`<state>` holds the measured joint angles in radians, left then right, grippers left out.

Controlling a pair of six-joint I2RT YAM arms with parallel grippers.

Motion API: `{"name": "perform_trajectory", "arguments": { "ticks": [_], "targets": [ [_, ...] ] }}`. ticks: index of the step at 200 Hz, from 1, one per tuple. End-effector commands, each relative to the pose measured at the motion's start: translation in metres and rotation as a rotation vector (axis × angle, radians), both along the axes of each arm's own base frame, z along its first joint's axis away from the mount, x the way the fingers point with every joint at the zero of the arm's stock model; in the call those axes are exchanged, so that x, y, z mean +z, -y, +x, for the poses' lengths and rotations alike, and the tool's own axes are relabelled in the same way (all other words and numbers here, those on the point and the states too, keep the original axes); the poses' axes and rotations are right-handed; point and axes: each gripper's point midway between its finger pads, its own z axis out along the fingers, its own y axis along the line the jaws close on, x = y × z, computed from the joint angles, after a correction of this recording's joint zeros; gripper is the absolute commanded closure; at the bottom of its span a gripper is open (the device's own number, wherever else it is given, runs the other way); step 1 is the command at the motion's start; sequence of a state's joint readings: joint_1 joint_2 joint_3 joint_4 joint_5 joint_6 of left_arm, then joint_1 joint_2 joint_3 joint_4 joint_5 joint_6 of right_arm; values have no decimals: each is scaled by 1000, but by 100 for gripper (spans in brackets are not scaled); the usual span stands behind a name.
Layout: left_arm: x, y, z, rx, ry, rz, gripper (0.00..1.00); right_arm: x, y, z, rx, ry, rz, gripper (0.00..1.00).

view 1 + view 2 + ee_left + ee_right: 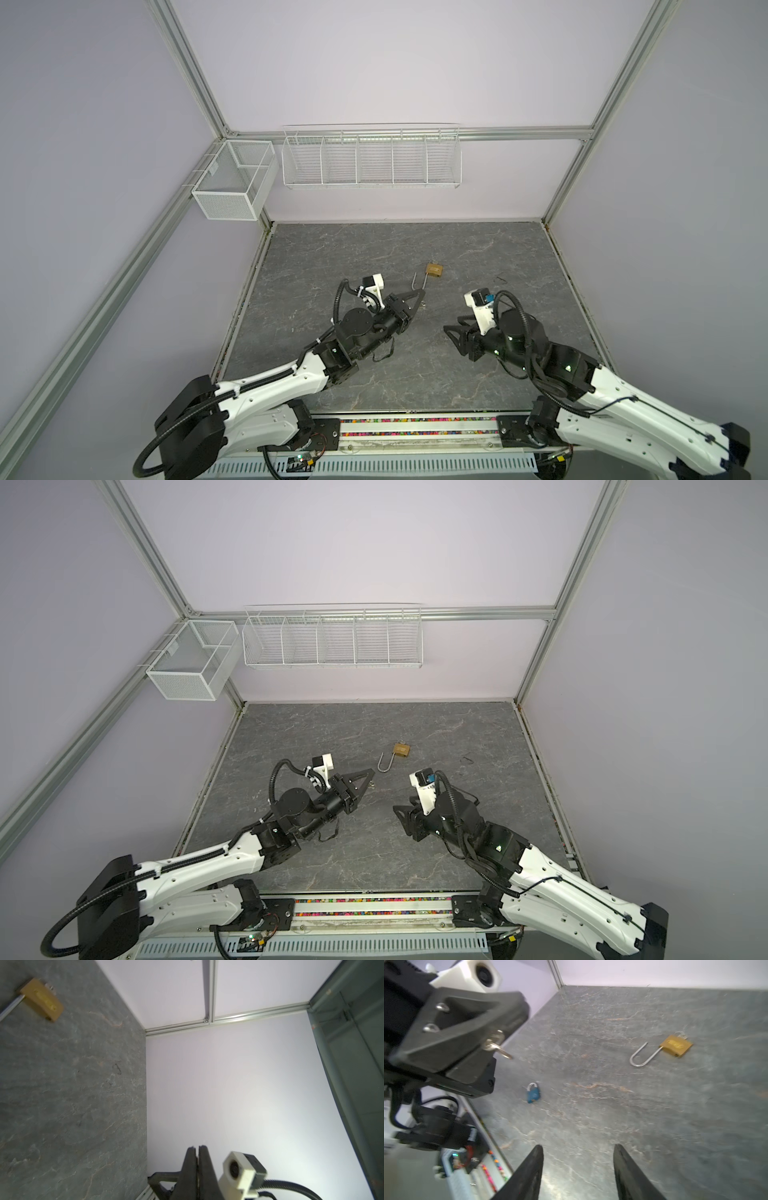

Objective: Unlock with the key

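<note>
A brass padlock (434, 270) (402, 750) (676, 1045) (41, 999) lies flat on the grey table, its steel shackle (643, 1055) swung open. A small silver piece (682, 1034) sticks out of the body's end away from the shackle. My left gripper (422, 294) (372, 771) (197, 1148) hovers just short of the shackle, shut on a silvery key (495, 1042) with a ring hanging from it. In the left wrist view the key is hidden. My right gripper (578, 1146) (451, 326) is open and empty, low over the table, nearer the front than the padlock.
A small blue thing with a silver loop (533, 1093) (423, 306) lies on the table under the left arm. Two white wire baskets (372, 156) (235, 178) hang on the back and left walls. A dark mark (500, 279) shows to the right.
</note>
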<state>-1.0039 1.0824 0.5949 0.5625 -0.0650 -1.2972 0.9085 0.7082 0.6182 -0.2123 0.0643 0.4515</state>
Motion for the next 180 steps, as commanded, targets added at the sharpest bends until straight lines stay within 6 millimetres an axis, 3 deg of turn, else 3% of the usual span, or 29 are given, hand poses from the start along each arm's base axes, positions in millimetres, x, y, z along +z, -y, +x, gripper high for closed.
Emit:
{"name": "perform_trajectory", "arguments": {
  "ticks": [1, 31, 54, 81, 125, 180],
  "targets": [
    [-39, 8, -11, -75, 118, 231, 100, 58, -23, -20, 175, 35, 342, 40],
    [-21, 29, -33, -201, 267, 153, 100, 79, -24, -25, 223, 70, 434, 40],
    [-3, 40, -47, -244, 341, 125, 100, 79, -27, -21, 217, 61, 436, 41],
    [8, 33, -46, -212, 356, 123, 100, 78, -31, -21, 228, 53, 442, 51],
    [20, 22, -45, -169, 375, 120, 100, 77, -30, -22, 230, 49, 454, 55],
    [35, 24, -46, -168, 404, 40, 100, 80, -43, -21, 281, 34, 479, 66]
  ]
}}
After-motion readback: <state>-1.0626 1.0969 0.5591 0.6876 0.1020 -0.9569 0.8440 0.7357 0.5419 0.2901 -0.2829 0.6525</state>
